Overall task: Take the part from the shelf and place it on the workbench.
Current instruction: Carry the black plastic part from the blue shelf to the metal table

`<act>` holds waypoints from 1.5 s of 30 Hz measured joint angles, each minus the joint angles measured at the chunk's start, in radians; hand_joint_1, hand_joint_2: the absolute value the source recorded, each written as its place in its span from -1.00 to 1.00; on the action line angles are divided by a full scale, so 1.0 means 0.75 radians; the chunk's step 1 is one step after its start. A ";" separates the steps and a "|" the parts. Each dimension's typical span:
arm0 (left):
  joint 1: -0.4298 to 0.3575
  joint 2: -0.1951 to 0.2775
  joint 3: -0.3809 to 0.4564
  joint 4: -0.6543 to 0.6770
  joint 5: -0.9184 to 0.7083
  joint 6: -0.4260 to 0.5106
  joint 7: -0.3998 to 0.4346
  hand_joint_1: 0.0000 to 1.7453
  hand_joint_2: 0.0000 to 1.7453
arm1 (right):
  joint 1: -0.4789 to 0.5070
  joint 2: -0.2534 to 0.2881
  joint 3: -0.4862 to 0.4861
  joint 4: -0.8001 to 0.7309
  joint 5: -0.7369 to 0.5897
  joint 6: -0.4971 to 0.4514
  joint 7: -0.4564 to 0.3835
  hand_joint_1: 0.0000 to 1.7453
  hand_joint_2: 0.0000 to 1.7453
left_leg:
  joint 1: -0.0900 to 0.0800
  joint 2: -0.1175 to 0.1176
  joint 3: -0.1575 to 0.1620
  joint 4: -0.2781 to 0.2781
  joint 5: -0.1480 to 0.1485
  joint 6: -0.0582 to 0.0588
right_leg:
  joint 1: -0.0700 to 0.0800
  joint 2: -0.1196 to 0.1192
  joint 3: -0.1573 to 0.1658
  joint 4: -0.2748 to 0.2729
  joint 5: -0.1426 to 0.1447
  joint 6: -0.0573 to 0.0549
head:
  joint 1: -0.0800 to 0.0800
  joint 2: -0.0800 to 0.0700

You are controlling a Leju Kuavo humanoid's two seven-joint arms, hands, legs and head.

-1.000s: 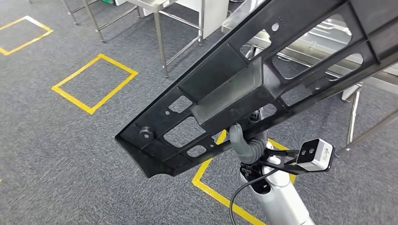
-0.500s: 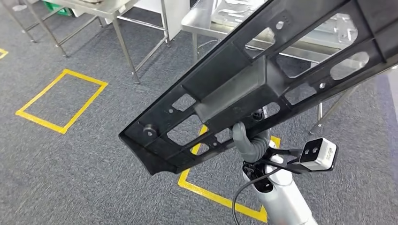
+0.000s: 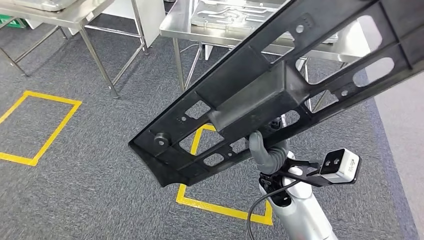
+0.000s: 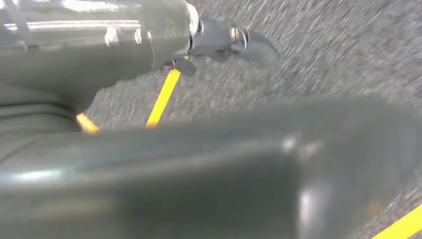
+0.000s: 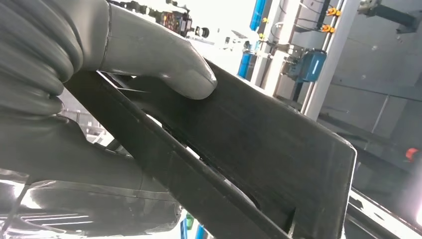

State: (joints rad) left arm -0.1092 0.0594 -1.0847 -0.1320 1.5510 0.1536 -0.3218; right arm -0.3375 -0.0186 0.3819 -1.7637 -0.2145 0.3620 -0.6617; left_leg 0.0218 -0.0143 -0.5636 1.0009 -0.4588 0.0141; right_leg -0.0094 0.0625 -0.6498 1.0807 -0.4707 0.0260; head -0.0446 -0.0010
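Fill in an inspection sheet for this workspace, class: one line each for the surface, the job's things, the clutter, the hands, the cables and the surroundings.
Surface: steel workbench ahead; a pressed metal tray lies on it.
Job's things: long black part, tilted, carried above the floor, not yet over the workbench.
Clutter: nothing seen.
Hands: right robot hand grips the part from below, thumb pressed on its face; left robot hand blurred, state unclear.
Cables: one black cable loops beside the right forearm.
Surroundings: grey carpet with yellow taped squares; a second steel table to the left.
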 joint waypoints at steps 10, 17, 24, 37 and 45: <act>0.006 0.001 -0.021 0.000 -0.006 -0.021 -0.015 -1.00 -1.00 | 0.028 -0.004 -0.018 -0.002 0.008 0.001 -0.014 1.00 1.00 | -0.018 0.146 0.016 0.007 -0.023 -0.021 | 0.009 -0.182 0.062 -0.075 0.032 -0.014 | 0.000 0.000; 0.005 0.002 -0.022 0.000 -0.005 -0.021 -0.017 -1.00 -1.00 | 0.033 -0.007 -0.024 -0.005 0.016 -0.009 -0.017 1.00 1.00 | -0.008 0.048 -0.074 0.240 -0.170 -0.061 | 0.001 -0.090 0.061 -0.093 0.042 -0.063 | 0.000 0.000; 0.009 0.006 -0.022 0.000 -0.004 -0.040 -0.020 -1.00 -1.00 | 0.039 -0.008 -0.034 -0.001 0.024 -0.011 -0.030 1.00 1.00 | -0.012 0.025 -0.030 0.081 -0.034 -0.035 | 0.010 -0.027 0.075 -0.085 0.021 -0.055 | 0.000 0.000; 0.017 0.009 -0.028 0.000 -0.009 -0.046 -0.027 -1.00 -1.00 | 0.062 -0.009 -0.062 -0.006 0.029 -0.008 -0.043 1.00 1.00 | -0.014 0.029 0.128 -0.013 -0.111 0.015 | -0.009 -0.076 -0.161 0.202 -0.059 0.017 | 0.000 0.000; 0.008 0.011 -0.042 0.000 -0.009 -0.047 -0.038 -1.00 -1.00 | 0.064 -0.012 -0.074 -0.012 0.029 -0.004 -0.048 1.00 1.00 | -0.011 0.035 0.173 0.123 -0.113 -0.044 | 0.007 -0.082 -0.014 -0.066 0.079 -0.054 | 0.000 0.000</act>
State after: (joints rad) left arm -0.1031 0.0673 -1.1160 -0.1320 1.5446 0.1186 -0.3501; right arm -0.2897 -0.0278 0.3266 -1.7727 -0.1930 0.3592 -0.6976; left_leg 0.0134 0.0122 -0.4337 1.0931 -0.5436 -0.0191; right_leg -0.0039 0.0013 -0.6603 1.0310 -0.4114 -0.0142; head -0.0449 -0.0008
